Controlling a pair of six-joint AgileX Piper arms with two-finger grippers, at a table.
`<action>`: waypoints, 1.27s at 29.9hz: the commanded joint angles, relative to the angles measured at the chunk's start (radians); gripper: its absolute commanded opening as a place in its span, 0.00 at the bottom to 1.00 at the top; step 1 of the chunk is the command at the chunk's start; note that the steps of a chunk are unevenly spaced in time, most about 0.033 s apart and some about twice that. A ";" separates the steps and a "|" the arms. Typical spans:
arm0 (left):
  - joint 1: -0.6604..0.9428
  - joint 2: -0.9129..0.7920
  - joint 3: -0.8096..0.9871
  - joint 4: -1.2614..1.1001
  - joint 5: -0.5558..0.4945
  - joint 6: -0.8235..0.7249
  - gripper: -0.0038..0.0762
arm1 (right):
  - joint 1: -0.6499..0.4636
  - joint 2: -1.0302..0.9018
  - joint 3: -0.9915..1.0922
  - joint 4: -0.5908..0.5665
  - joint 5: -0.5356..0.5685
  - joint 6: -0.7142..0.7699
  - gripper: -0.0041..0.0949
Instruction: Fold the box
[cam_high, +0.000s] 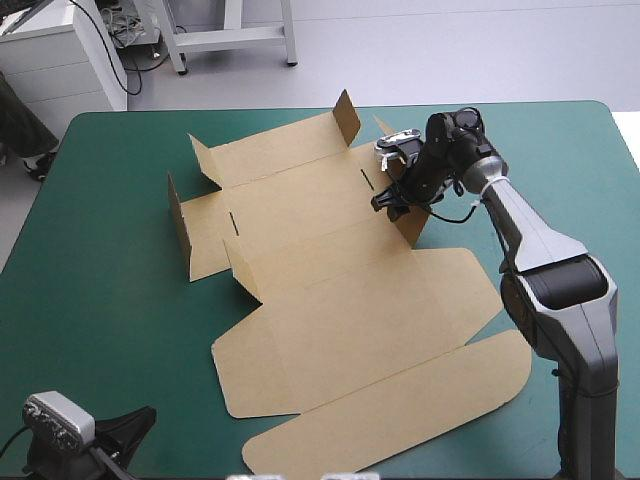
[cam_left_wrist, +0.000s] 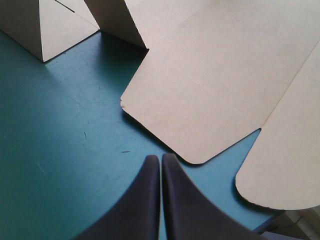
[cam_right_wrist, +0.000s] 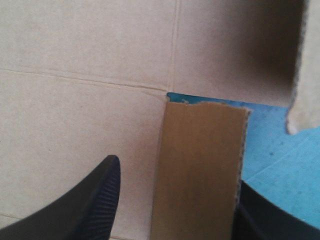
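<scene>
The brown box (cam_high: 330, 270) lies as a cut sheet in the middle of the table, with its far and left walls (cam_high: 183, 222) raised. My right gripper (cam_high: 392, 200) is down at the sheet's right side. It stands open with a short upright brown flap (cam_right_wrist: 200, 170) between its black fingers (cam_right_wrist: 100, 200), and contact cannot be made out. My left gripper (cam_high: 130, 425) is raised above the table's front left corner, shut and empty (cam_left_wrist: 160, 159). Just ahead of it is a rounded corner of the flat lid panel (cam_left_wrist: 210, 85).
The lid's rounded flaps (cam_high: 400, 420) lie flat toward the front edge of the table. Bare teal-green cover (cam_high: 100, 300) stretches along the left side between the box and my left arm. A raised wall corner (cam_left_wrist: 45, 30) stands farther ahead of the left gripper.
</scene>
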 joint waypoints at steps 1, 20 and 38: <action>-0.003 0.017 -0.028 -0.015 -0.068 -0.007 0.04 | 0.008 -0.064 -0.024 -0.004 0.022 0.027 0.51; -0.003 0.017 -0.028 -0.015 -0.068 -0.007 0.04 | 0.008 -0.064 -0.024 -0.107 0.022 -0.091 0.02; -0.003 0.017 -0.028 -0.015 -0.068 -0.003 0.04 | 0.122 -0.064 -0.148 -0.107 0.022 -0.415 0.02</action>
